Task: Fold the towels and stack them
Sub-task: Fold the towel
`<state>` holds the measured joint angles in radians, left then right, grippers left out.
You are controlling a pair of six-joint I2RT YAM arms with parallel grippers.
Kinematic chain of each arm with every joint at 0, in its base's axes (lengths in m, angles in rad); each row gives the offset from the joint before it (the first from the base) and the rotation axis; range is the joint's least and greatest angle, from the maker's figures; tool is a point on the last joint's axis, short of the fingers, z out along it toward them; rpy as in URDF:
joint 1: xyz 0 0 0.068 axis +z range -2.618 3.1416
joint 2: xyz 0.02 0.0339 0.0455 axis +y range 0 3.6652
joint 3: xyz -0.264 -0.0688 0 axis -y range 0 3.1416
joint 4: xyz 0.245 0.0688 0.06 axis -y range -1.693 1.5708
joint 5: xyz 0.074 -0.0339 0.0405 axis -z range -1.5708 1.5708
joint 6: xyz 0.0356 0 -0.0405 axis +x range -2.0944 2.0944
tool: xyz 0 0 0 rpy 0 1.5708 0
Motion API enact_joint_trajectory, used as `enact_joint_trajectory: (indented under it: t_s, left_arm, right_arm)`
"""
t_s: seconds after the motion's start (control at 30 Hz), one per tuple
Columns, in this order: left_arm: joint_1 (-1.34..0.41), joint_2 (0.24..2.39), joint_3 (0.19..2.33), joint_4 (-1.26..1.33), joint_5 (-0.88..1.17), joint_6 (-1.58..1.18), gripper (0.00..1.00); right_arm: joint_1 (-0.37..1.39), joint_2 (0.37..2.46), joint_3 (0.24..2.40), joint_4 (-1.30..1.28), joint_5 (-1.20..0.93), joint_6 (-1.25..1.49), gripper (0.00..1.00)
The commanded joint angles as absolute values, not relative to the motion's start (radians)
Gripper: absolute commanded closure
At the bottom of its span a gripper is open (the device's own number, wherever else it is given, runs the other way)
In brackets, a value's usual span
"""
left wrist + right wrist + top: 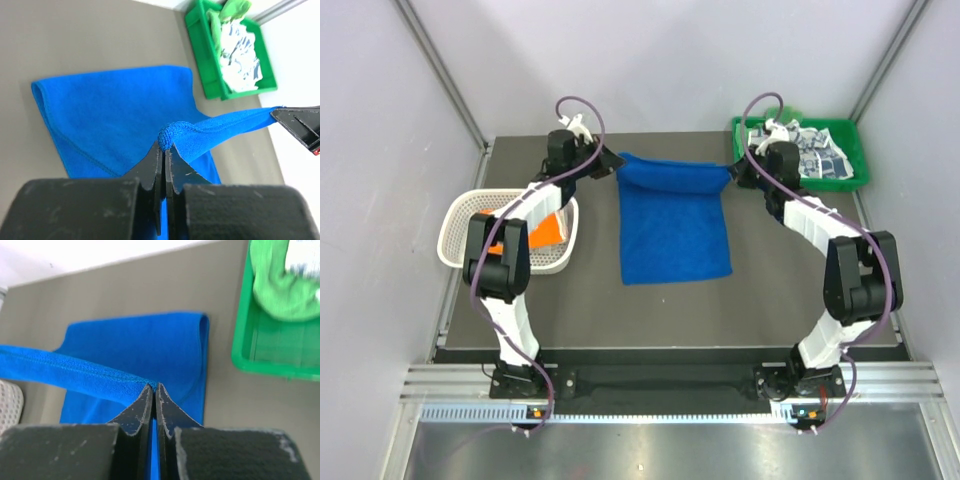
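The blue towel lies on the dark desk at its middle, with its far edge lifted and stretched taut. The left gripper is clamped on the far left corner, and the right gripper on the far right corner.

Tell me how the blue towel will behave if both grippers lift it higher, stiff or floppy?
Probably floppy: the blue towel stretches into a band between the left gripper and right gripper while the rest drapes down. Likely light, since two pinched corners carry it. Its nap bunches in the left pinch, so it probably won't slip.
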<state>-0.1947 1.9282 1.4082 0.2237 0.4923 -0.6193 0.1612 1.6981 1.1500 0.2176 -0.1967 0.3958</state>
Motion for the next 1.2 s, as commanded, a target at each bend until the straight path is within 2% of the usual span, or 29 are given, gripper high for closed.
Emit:
enact_joint_trajectory:
  t_s: [0.0,0.27,1.17]
  left_arm:
    - [-0.209,1.869,1.37,0.222,0.469,-0.575,1.0]
    - [-0.239,1.816,1.257,0.212,0.44,-0.558,1.0]
    - [-0.27,1.648,1.1,0.181,0.403,-0.528,1.0]
  right_arm:
    - [0.147,1.621,1.095,0.287,-0.213,0.416,1.0]
    - [0.149,1.565,1.012,0.299,-0.23,0.437,1.0]
    - [0.176,1.367,0.85,0.271,-0.218,0.437,1.0]
